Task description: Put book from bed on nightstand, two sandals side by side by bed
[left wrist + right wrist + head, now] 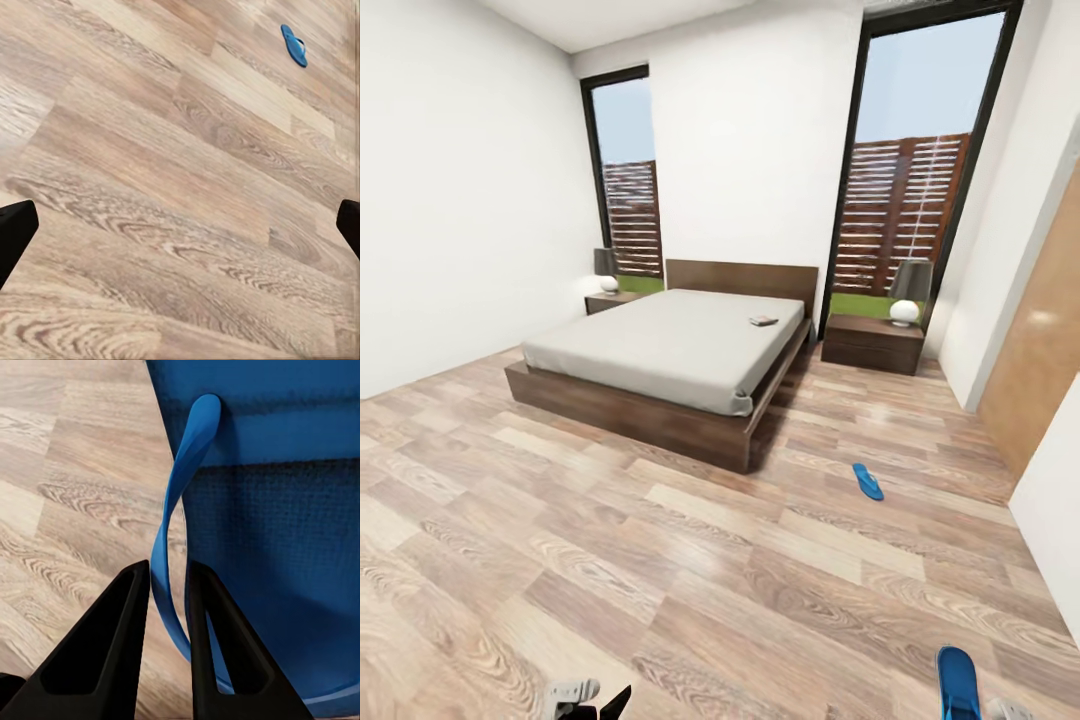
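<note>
The right pincer is pinched narrow on the strap of one blue sandal, its two dark fingers closed on either side of the thin band; in the head view this held sandal hangs low at the robot's right. The second sandal lies flat on the plank floor, off the foot corner of the bed and apart from it. The book rests on the mattress near the headboard, close to the side facing the right-hand nightstand. The left pincer stands wide, holding nothing above bare floor. The sandal looks light and flexible, probably rubbery, so it should swing from its strap; the strap seems the surest hold, since the flat sole offers little edge. The thin book likely needs lifting by an edge.
</note>
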Robot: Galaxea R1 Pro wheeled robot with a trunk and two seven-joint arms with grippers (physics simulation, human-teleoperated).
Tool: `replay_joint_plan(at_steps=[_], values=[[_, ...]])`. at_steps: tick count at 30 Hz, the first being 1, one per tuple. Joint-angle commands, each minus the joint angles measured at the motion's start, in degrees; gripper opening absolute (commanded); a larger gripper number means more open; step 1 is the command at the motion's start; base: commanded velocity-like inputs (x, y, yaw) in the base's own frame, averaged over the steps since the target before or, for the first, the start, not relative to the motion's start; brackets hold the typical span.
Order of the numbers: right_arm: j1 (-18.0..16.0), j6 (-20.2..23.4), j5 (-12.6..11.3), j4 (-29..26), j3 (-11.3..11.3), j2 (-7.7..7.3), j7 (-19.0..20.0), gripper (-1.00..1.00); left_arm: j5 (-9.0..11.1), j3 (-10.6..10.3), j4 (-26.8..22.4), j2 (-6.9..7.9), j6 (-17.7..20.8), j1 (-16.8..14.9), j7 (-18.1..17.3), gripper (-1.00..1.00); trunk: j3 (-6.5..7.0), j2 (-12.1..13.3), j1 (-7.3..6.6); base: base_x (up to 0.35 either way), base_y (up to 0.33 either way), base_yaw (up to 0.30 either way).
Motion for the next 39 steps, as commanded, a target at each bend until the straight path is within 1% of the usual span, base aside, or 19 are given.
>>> replay_joint_plan(at_steps=[1,39], values=[[-0.1,0.2,-0.7,0.2,0.4,0.01,0.4,-1.00,0.3,0.1,0.0,0.01,0.0,0.0,-0.3,1.00,-0.08,0.0,-0.01,0.000,0.000,-0.272],[-0.1,0.2,-0.7,0.2,0.4,0.01,0.4,-1.00,0.3,0.1,-0.1,0.04,-0.1,0.0,-0.4,1.00,-1.04,0.0,-0.01,0.000,0.000,-0.274]])
